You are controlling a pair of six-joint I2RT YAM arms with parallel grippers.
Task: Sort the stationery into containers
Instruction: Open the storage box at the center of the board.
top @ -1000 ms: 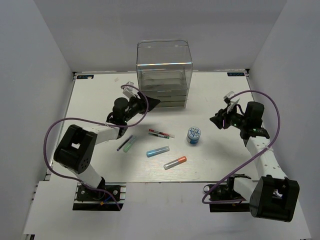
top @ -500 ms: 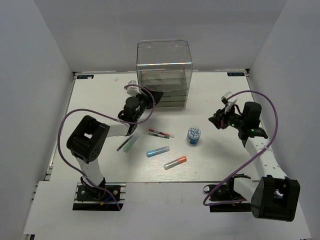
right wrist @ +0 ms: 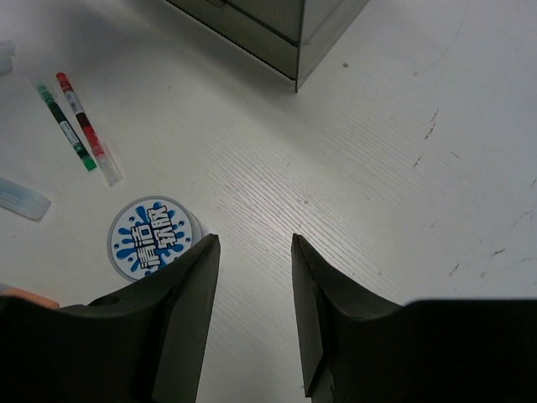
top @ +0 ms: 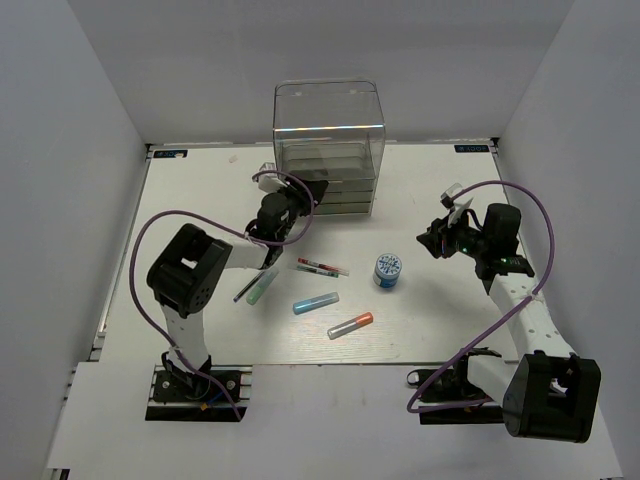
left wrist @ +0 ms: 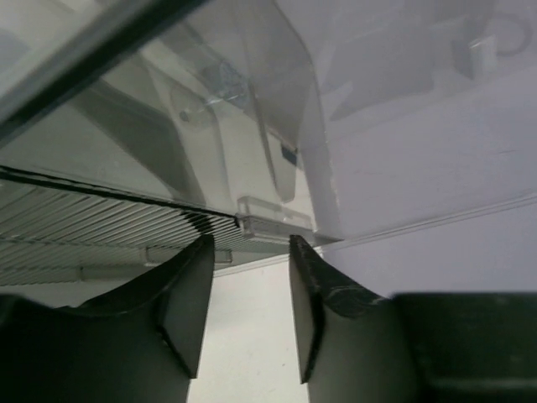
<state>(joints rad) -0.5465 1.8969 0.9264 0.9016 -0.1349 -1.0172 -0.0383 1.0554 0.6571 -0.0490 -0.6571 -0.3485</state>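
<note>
1. Up at the organiser, the left gripper has its fingers moderately apart with nothing between them. A drawer tab sits just ahead, so it looks lined up to pull a drawer and make room for the pens
2. The right gripper hangs over bare table, fingers parted and empty, with the round tub just to its side. It is probably keeping clear while the left arm works
3. Nothing is sorted yet. The round tub, red-marked pen, teal pen, dark pen, blue marker and orange-tipped marker all lie loose on the table in front of the organiser
4. From above the drawers look shut, so I'd say one has to be opened first
</note>
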